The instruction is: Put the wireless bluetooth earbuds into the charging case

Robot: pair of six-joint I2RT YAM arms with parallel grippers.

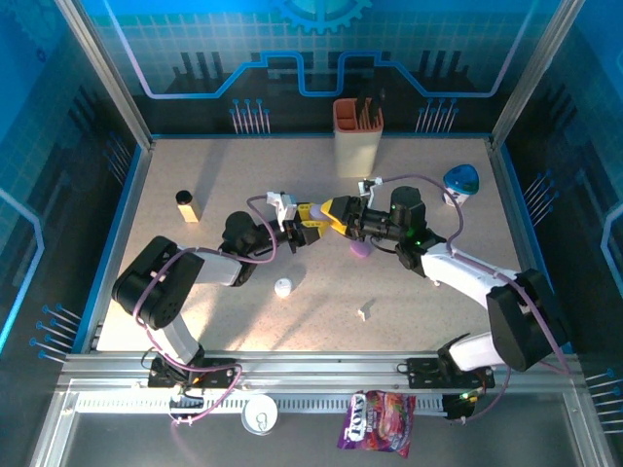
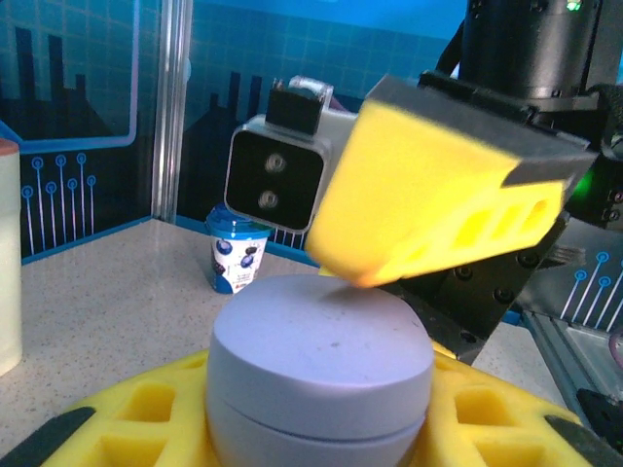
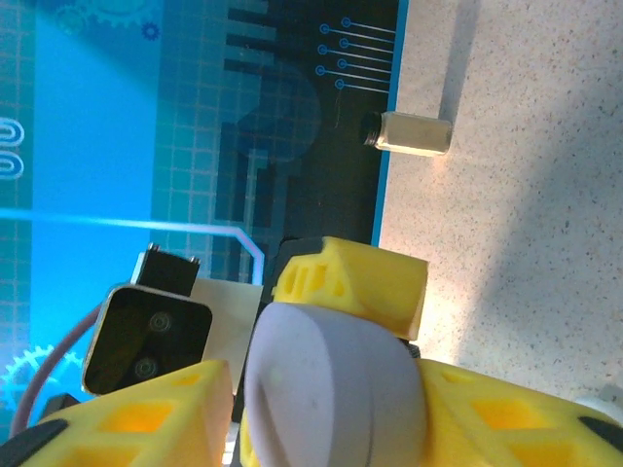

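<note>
Blue-lit panels are walling in a speckled table [image 1: 243,175], and above its middle the left gripper [image 1: 311,227] is clamping a lilac case [image 2: 321,360] by its sides between yellow fingers [image 2: 146,409]. The right gripper [image 1: 336,215] is meeting it head-on and straddling the same case, one finger touching the lid, though I cannot tell whether it is squeezing. One small white earbud [image 1: 365,312] is lying on the table, well apart from the case on the side toward the arm bases.

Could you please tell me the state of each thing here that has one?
Left tool: shut on case.
Case: lid shut.
Right tool: around case, grip unclear.
Cup: upright, lid on.
Bottle: upright, capped.
Holder: upright.
Earbud: loose on table.
</note>
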